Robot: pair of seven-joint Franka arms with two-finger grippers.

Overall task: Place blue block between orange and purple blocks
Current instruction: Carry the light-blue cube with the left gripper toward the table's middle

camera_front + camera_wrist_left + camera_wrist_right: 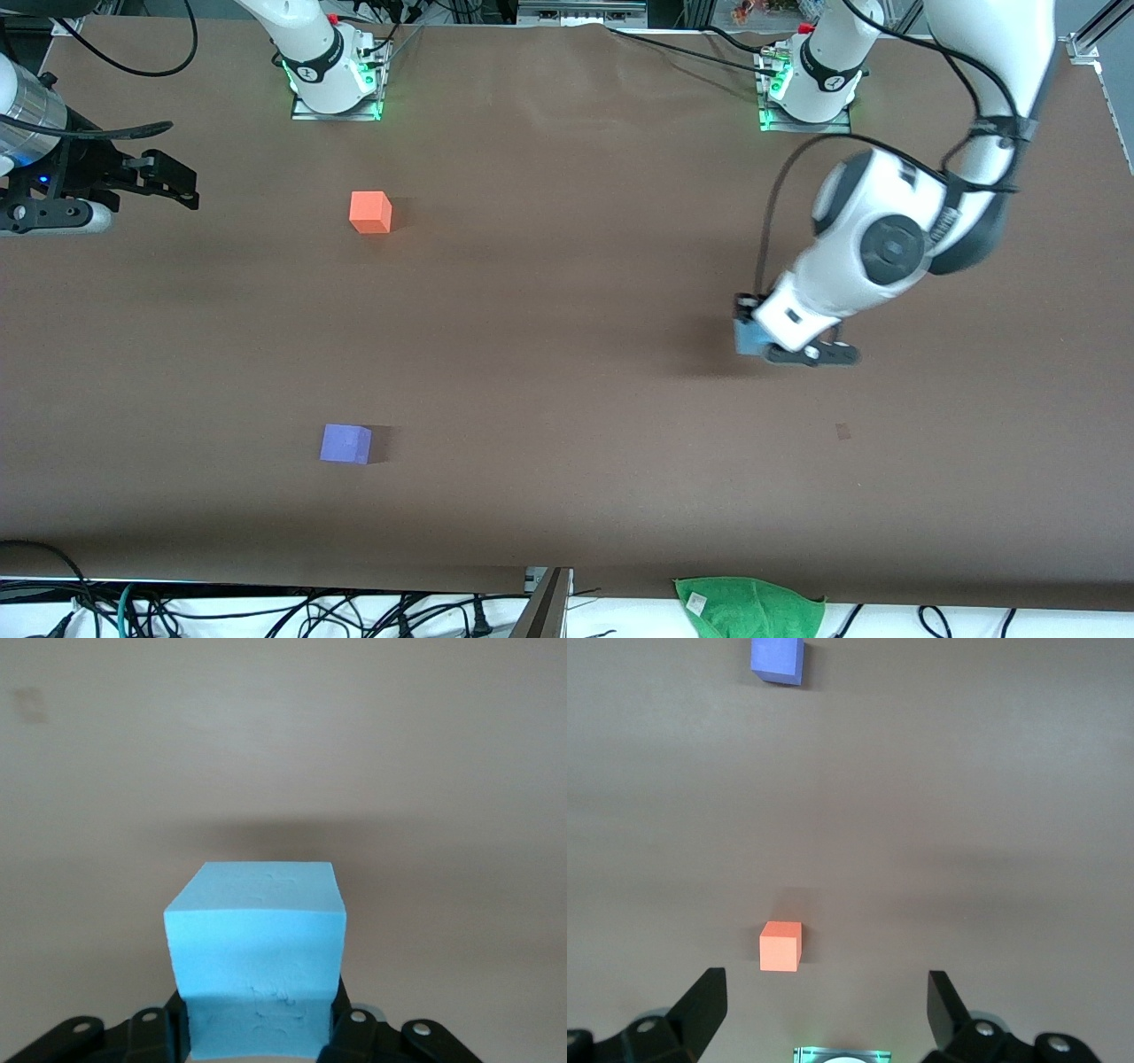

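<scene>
We see the left gripper (257,1028) clamped on the blue block (255,939), low at the left arm's end of the surface (567,354). The right gripper (824,1010) waits spread wide at its own end. The orange block (370,213) lies farther from the front camera than the purple block (345,444), well apart.
</scene>
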